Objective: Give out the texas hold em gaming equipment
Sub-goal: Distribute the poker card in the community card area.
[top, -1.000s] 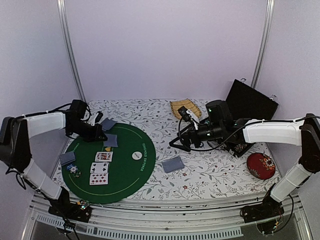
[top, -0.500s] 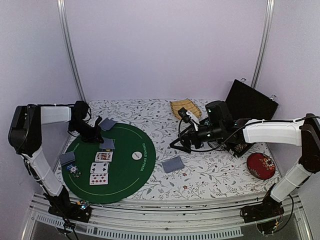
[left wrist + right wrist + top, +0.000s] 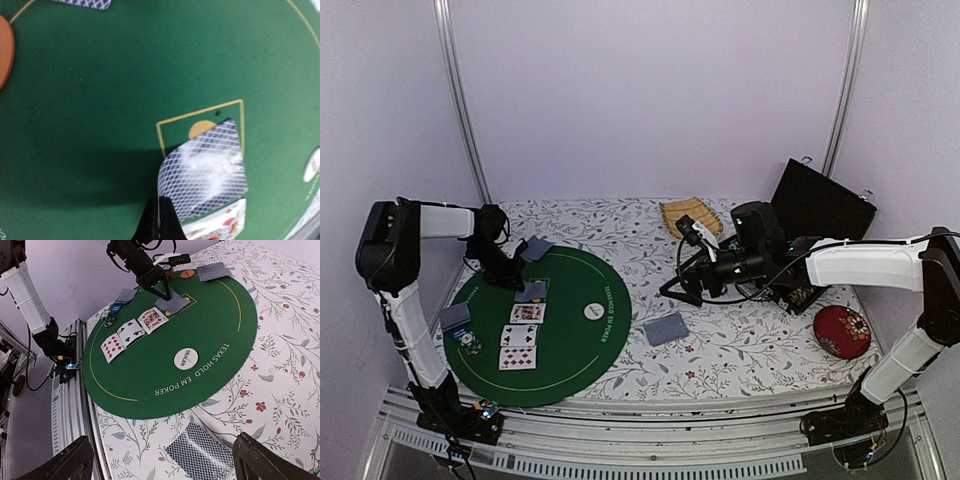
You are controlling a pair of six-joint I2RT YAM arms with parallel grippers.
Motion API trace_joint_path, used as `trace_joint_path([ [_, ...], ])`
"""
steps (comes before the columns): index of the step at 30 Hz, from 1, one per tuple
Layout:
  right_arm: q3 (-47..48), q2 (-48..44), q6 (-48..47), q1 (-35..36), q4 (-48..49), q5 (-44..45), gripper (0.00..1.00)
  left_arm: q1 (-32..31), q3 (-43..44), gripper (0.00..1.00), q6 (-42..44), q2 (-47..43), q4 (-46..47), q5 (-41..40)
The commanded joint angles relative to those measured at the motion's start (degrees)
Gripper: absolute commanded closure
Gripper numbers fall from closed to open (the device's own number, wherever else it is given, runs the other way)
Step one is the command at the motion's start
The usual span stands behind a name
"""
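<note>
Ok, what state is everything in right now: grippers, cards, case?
left gripper: shut on the held card's edge.
held card: face down, bowed, over the yellow box on the mat.
right gripper: open, empty.
row of three cards: face up.
off-mat cards: face down beside the mat.
dealer button: lettering up.
black case: lid open.

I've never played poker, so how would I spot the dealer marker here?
Find the round green mat on the flowery table. Between its three face-up cards and its curved lettering lies a small white disc. Only it is printed with the word DEALER.
</note>
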Motion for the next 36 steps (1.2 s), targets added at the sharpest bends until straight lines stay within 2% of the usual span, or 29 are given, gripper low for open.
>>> trace_joint_path([
  [1,-0.2,-0.3,-0.6,-0.3,0.4,-0.2,0.01,-0.5,1.7,1.00,2.7,1.4,-1.7,-4.1],
  [18,-0.6,-0.4,-0.7,-0.3,0.4,-0.5,0.01,-4.5,1.3,1.00,5.0,1.3,-0.9,-5.2],
  [29,-0.4,-0.7,-0.7,-0.4,0.2,-0.3,0.01,-4.2,1.1,1.00,4.3,2.3,-1.6,-9.7],
  [30,-0.4,-0.7,-0.6,-0.3,0.1,-0.4,0.01,-4.2,1.2,0.99,4.2,2.1,-1.6,-10.0],
  [32,-0.3,-0.7,-0.6,-0.3,-0.1,-0.1,0.01,-4.2,1.1,0.87,4.0,1.5,-1.8,-10.2],
  [36,0.2,-0.2,-0.2,-0.3,-1.7,2.4,0.01,-4.3,1.9,0.68,3.2,-0.1,-2.6,-12.1],
])
